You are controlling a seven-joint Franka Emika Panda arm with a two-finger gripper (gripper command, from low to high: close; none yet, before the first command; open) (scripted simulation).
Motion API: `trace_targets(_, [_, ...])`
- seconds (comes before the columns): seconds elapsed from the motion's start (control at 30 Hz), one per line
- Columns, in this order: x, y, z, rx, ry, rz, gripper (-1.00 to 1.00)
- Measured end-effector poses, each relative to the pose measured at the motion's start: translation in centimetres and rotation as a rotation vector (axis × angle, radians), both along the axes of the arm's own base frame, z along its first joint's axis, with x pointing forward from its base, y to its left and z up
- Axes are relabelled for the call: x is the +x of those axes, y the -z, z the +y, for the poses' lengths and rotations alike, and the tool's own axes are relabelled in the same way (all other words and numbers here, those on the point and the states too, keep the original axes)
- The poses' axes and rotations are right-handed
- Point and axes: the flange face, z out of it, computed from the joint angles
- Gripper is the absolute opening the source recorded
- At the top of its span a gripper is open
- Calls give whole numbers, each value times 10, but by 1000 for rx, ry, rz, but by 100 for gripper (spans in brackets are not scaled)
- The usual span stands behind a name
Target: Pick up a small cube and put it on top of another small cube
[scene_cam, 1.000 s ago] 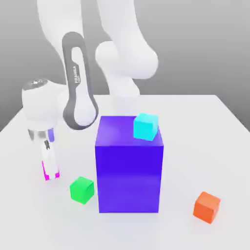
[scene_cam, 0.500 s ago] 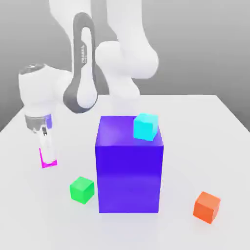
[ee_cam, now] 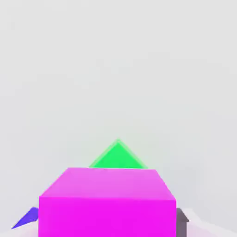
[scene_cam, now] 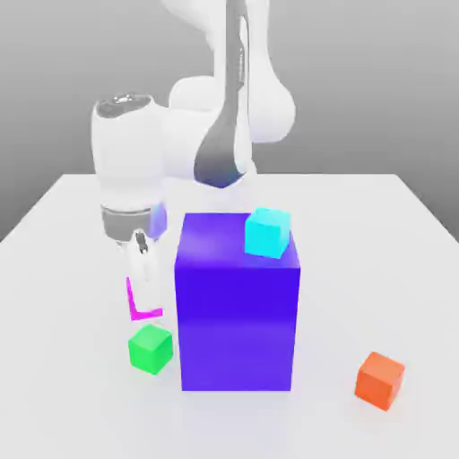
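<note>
My gripper [scene_cam: 143,300] is shut on the small magenta-pink cube [scene_cam: 134,298], holding it just above the table. The cube hangs a little above and behind the green cube [scene_cam: 150,348], close to the left face of the big blue-violet block [scene_cam: 238,305]. In the hand view the magenta-pink cube [ee_cam: 107,203] sits large between the fingers [ee_cam: 182,221], with the green cube [ee_cam: 118,157] just beyond it. One white finger [scene_cam: 142,264] covers most of the held cube in the exterior view.
A cyan cube [scene_cam: 268,232] rests on top of the big block near its right front corner. An orange cube [scene_cam: 380,380] lies on the white table [scene_cam: 394,269] at the front right. A corner of the blue-violet block [ee_cam: 27,217] shows beside the held cube.
The arm has swung toward the exterior view's right, carrying the magenta-pink cube from the table's left side to just above the green cube.
</note>
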Motion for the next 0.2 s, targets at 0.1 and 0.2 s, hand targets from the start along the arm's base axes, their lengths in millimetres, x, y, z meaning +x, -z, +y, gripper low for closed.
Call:
trace_targets(0.1, [-1, 25, 1, 1, 0, 0, 100])
trace_targets(0.2, [-1, 25, 0, 1, 2, 0, 100])
